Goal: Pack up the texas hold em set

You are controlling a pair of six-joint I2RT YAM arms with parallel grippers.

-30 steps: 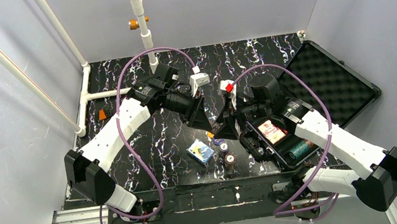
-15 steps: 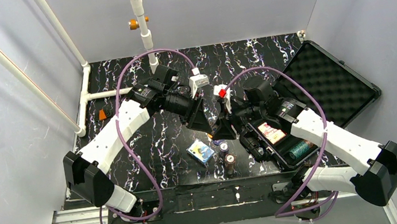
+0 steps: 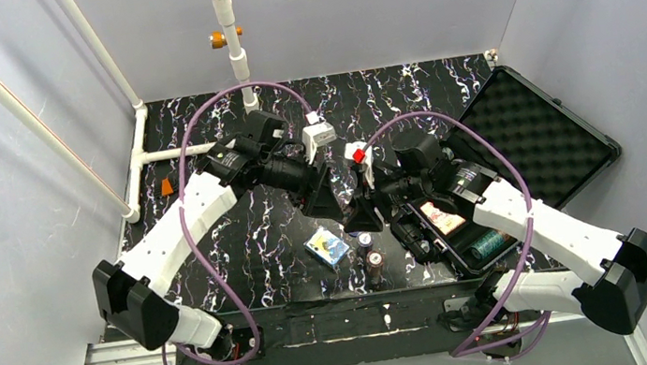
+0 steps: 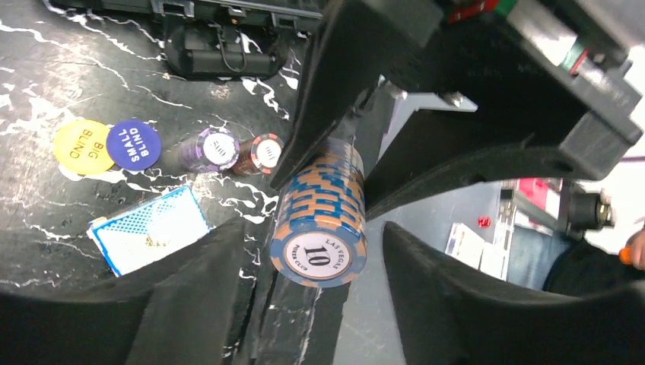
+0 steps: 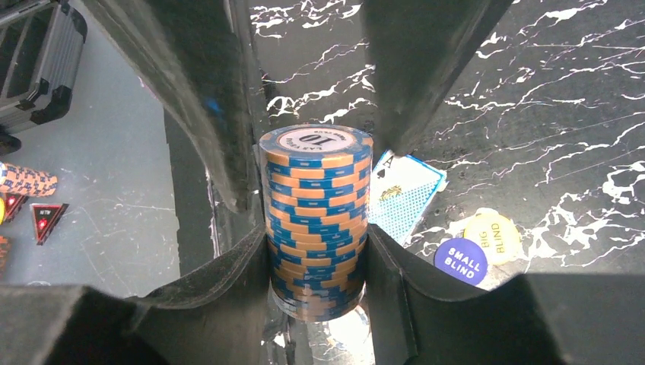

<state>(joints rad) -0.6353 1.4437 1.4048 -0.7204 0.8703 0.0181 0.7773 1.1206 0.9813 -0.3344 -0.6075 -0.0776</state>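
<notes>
A stack of orange-and-blue "10" chips [image 5: 316, 213] hangs in the air between my two grippers. My right gripper [image 5: 316, 243] is shut on its lower part. In the left wrist view the stack [image 4: 319, 220] points its face between the fingers of my left gripper [image 4: 312, 228], which stand open on either side without touching it. The black case [image 3: 422, 243] lies open at the right with a red deck [image 3: 442, 216] and a green chip stack [image 3: 488, 241] inside. The blue deck [image 3: 326, 246] lies on the table.
A purple chip stack [image 4: 215, 148] and a brown one [image 4: 266, 152] stand near the yellow button [image 4: 78, 143] and the blue button [image 4: 133, 144]. The foam-lined lid [image 3: 535, 131] lies open at the far right. A white pipe frame [image 3: 156, 155] runs along the left.
Both grippers have shifted a little to the left and drawn closer together. The right gripper keeps the chip stack in its grip.
</notes>
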